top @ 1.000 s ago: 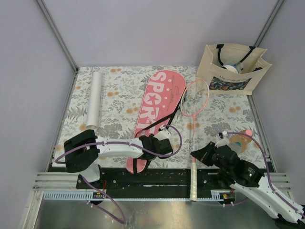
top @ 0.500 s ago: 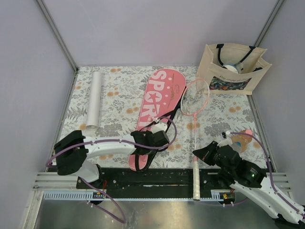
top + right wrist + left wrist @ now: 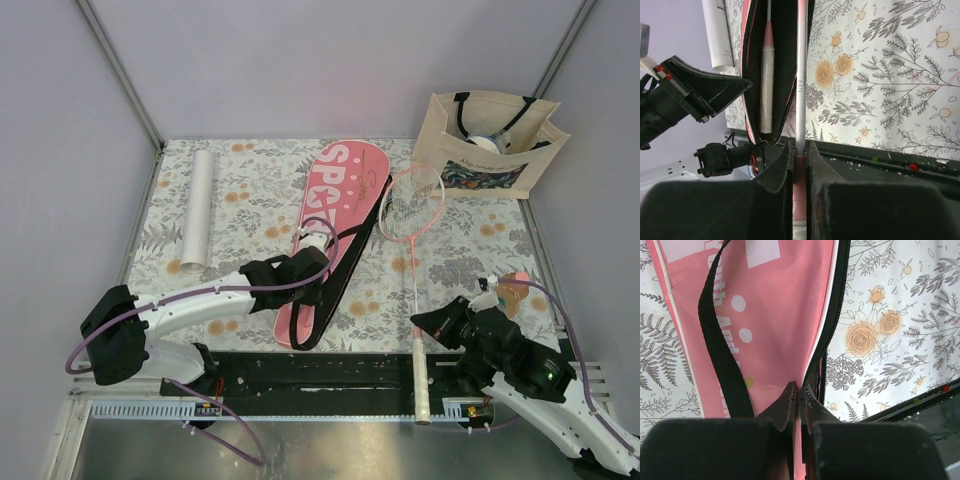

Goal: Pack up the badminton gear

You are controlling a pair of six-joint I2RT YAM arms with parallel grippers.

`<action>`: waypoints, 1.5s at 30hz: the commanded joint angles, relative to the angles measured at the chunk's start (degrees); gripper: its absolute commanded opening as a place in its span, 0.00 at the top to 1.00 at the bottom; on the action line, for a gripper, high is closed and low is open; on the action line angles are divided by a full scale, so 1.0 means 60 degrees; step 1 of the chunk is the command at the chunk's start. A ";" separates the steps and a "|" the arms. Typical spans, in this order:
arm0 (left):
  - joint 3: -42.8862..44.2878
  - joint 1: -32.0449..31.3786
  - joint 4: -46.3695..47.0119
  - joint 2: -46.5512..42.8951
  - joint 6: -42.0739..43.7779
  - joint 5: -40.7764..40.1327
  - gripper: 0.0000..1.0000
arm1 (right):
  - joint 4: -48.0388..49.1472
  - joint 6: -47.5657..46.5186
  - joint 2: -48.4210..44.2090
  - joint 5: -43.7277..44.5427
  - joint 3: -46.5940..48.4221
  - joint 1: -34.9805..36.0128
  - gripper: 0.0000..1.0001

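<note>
The long pink racket cover lies lengthwise mid-mat, its black strap across it. My left gripper is shut on the cover's zip edge, which gapes open at the near end. Inside it, the right wrist view shows one racket's white handle. A second pink-framed racket lies to the right of the cover. My right gripper is shut on this racket's shaft at its pink collar, with the white handle trailing past the mat's front edge. The white tube rests at the far left.
A beige tote bag with black straps stands at the back right corner. A small peach bottle sits by the right arm. Black rails run along the mat's near edge, and grey walls close in both sides.
The left gripper has closed on the cover's edge and moved away from the bases, drawing the cover with it and opening its near end. The right gripper and racket have shifted slightly right.
</note>
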 commanded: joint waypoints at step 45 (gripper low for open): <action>-0.0293 0.1026 0.2521 -0.1381 -0.0944 0.2089 1.00 | 0.6062 0.2920 -0.0300 -0.3359 -0.2081 0.0043 1.00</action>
